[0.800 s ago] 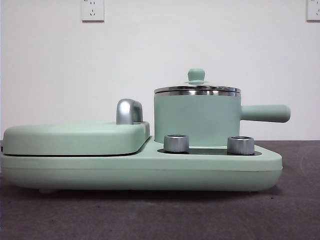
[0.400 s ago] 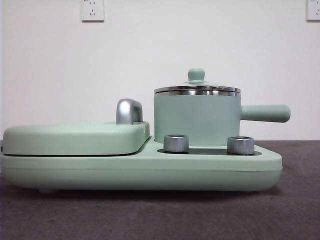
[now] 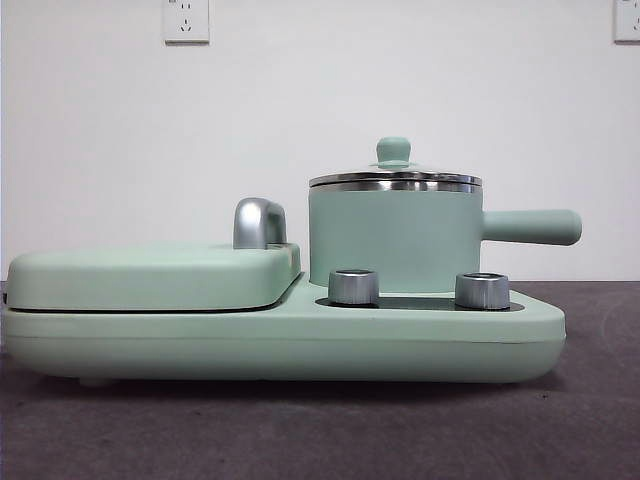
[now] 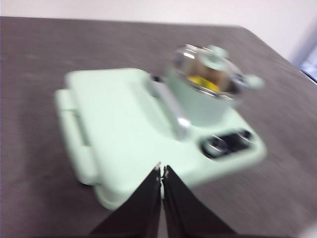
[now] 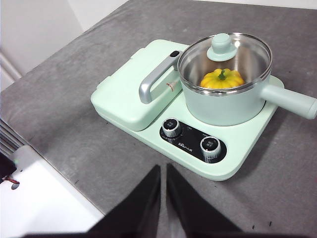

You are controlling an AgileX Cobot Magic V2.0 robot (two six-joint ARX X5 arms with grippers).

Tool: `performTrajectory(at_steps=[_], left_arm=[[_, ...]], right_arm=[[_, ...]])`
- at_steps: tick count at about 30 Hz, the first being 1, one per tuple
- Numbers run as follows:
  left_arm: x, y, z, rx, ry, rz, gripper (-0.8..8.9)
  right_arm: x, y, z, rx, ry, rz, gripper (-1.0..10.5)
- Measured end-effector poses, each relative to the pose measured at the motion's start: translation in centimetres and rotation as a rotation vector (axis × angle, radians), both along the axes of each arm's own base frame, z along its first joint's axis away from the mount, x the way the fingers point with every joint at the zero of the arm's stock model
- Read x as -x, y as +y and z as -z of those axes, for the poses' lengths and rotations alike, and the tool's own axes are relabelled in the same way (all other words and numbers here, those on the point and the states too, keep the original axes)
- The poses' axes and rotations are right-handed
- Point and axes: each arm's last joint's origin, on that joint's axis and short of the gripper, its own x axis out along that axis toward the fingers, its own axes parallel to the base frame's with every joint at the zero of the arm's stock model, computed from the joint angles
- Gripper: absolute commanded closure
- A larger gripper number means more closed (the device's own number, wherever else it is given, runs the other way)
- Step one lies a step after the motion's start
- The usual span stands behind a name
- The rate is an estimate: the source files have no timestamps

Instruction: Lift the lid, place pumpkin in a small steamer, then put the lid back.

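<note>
The small steamer (image 3: pixel 395 238) stands on the mint-green appliance base (image 3: pixel 300 340), its side handle (image 3: pixel 530 227) pointing right. The glass lid (image 5: pixel 225 59) with its mint knob (image 3: pixel 393 150) rests on the steamer's steel rim. Through the glass the yellow-orange pumpkin (image 5: pixel 222 79) lies inside the pot; it shows as a blurred yellow patch (image 4: pixel 203 82) in the left wrist view. My left gripper (image 4: pixel 162 169) hovers shut, high and back from the appliance. My right gripper (image 5: pixel 163 171) is shut too, held high and well back from the appliance. Neither holds anything.
A flat mint-green griddle cover (image 3: pixel 150 275) with a steel handle (image 3: pixel 258 223) fills the base's left half. Two steel dials (image 3: pixel 353 286) (image 3: pixel 482 290) sit on the front panel. The dark table ends at an edge (image 5: pixel 54 163) close to the right gripper.
</note>
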Motion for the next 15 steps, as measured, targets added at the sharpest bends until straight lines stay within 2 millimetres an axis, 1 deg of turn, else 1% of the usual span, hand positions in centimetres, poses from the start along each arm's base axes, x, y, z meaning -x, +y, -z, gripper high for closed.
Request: performTrajectory(at_steps=[3,9,11,14,15], left_arm=[[-1.4,0.2,2.6,0.004,-0.041,-0.121,8.05],[-4.1,1.2,8.9,0.008,-0.152,-0.304,8.05],[-4.7,1.5,11.1,0.011,-0.184,-0.341,8.06],[-5.0,1.7,13.7,0.011,-0.205,-0.368,8.06],[-5.0,1.8,14.3,0.011,-0.205,-0.373,8.05]], right_arm=[[0.0,0.0,0.0,0.0,0.0,0.0,9.3],[0.0,0.0,0.0,0.0,0.0,0.0,9.3],[0.0,0.0,0.0,0.0,0.0,0.0,9.3],[0.0,0.0,0.0,0.0,0.0,0.0,9.3],[0.0,0.0,0.0,0.0,0.0,0.0,9.3]])
